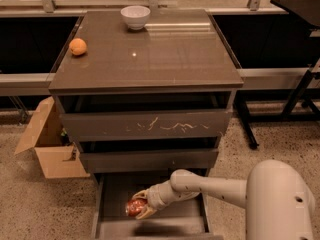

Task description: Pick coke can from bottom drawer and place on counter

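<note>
Gripper around coke can, bottom drawer

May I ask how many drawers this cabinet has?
3: the scratched drawer under the counter, a plainer drawer below it, and the open bottom drawer, where the claw grips the coke can.

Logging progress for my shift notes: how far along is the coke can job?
Done: the bottom drawer stands open and the gripper is down inside it. In hand: its jaws sit around the coke can, apparently closed on it. Left: lift the can out and set it on the counter.
</note>
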### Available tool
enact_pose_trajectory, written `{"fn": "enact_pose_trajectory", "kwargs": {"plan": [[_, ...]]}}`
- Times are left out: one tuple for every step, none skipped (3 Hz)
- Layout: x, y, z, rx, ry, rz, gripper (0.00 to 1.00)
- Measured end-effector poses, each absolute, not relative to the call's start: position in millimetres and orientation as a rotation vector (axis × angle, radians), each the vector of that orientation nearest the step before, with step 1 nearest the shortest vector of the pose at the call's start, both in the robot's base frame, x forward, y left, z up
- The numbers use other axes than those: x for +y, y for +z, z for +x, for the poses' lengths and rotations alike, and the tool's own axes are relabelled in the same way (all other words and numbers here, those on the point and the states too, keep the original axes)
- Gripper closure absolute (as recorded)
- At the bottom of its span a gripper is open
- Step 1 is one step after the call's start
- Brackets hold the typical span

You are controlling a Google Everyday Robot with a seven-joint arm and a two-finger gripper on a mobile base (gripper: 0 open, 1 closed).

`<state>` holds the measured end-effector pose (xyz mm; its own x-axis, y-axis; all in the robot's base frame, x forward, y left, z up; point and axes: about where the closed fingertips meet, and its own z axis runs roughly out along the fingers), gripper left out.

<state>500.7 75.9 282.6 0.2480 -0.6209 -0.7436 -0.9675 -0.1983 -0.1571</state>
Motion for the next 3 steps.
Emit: {"fn": "enact_pose_trajectory", "kwargs": {"plan": [[86, 346, 479, 1.306, 0.677, -1.988, 1.0], [88, 397, 467, 1.195, 0.658, -2.025, 1.0], [89, 403, 467, 1.182, 0.652, -2.029, 1.0]]}}
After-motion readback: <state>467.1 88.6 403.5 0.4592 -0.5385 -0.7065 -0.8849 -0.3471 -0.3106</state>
